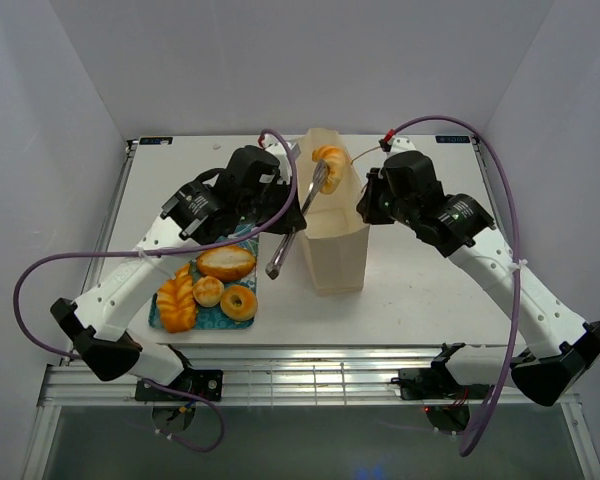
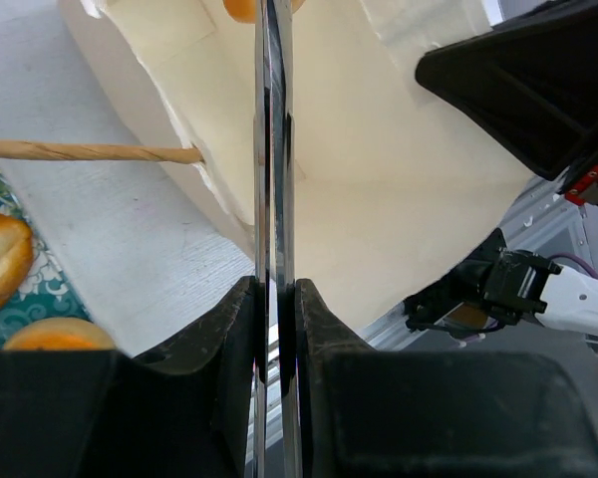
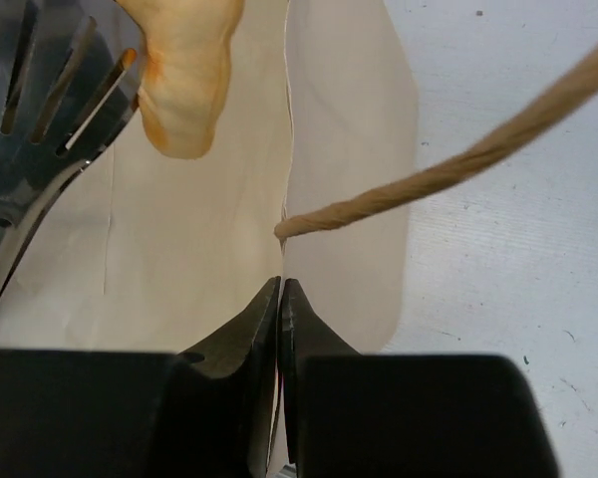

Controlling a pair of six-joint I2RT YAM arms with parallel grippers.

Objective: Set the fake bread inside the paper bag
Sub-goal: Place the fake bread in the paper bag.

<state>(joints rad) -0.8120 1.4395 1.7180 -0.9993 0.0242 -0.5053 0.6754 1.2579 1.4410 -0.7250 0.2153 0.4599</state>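
Note:
The paper bag [image 1: 335,245] stands open in the middle of the table. My left gripper [image 1: 288,200] is shut on metal tongs [image 1: 298,215], whose slotted tips hold a croissant [image 1: 330,157] over the bag's mouth. In the left wrist view the gripper [image 2: 276,299] squeezes the tongs [image 2: 275,149] above the bag's inside [image 2: 379,199]. My right gripper [image 1: 365,205] is shut on the bag's right rim; in the right wrist view the gripper [image 3: 280,289] pinches the paper, with the croissant [image 3: 184,70] and the tongs [image 3: 40,119] at upper left.
A teal floral tray [image 1: 242,236] at front left holds a braided loaf [image 1: 177,298], an oval roll [image 1: 226,263], a small bun [image 1: 208,291] and a ring bagel [image 1: 239,302]. The bag's cord handles [image 2: 90,151] [image 3: 448,169] stick out sideways. White walls enclose the table.

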